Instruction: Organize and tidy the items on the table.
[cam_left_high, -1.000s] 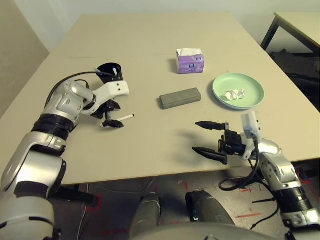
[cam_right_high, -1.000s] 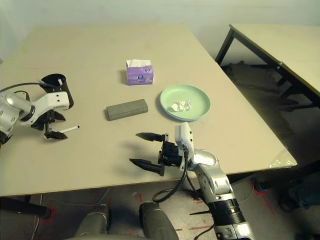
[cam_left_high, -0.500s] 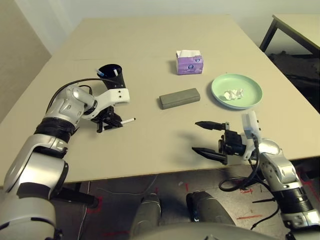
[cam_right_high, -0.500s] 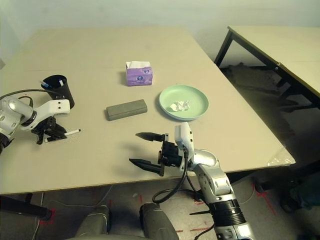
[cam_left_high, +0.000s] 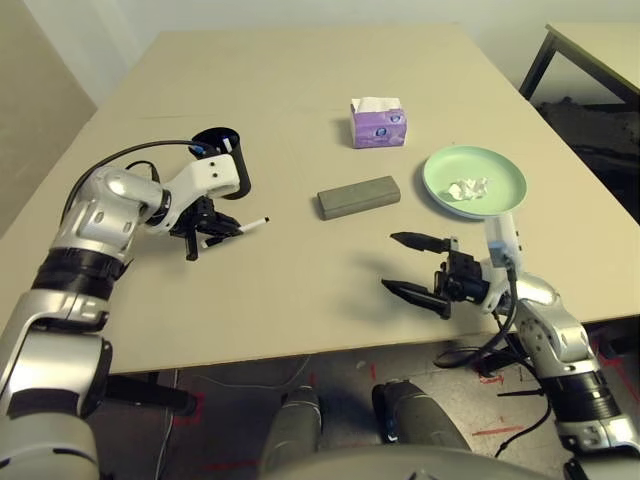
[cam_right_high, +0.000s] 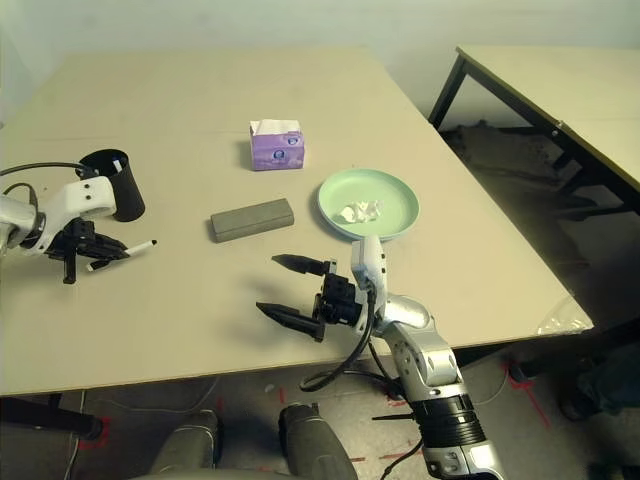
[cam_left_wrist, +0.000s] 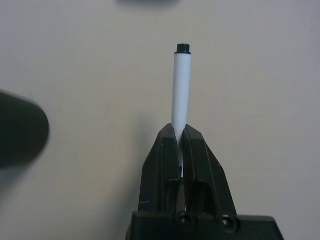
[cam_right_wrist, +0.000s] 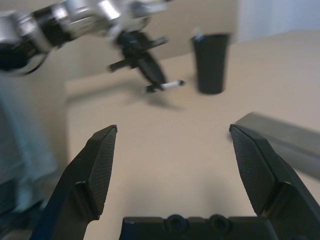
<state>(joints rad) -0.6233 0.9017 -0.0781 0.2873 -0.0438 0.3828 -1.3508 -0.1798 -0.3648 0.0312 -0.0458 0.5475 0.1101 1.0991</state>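
Black-capped marker clamped in left gripper, seemingly above table.

Even, soft overhead light is covering the tabletop, casting faint shadows under both arms. No glare. Right wrist view is blurring the far arm and background; left wrist view is blurring a dark shape at its edge.
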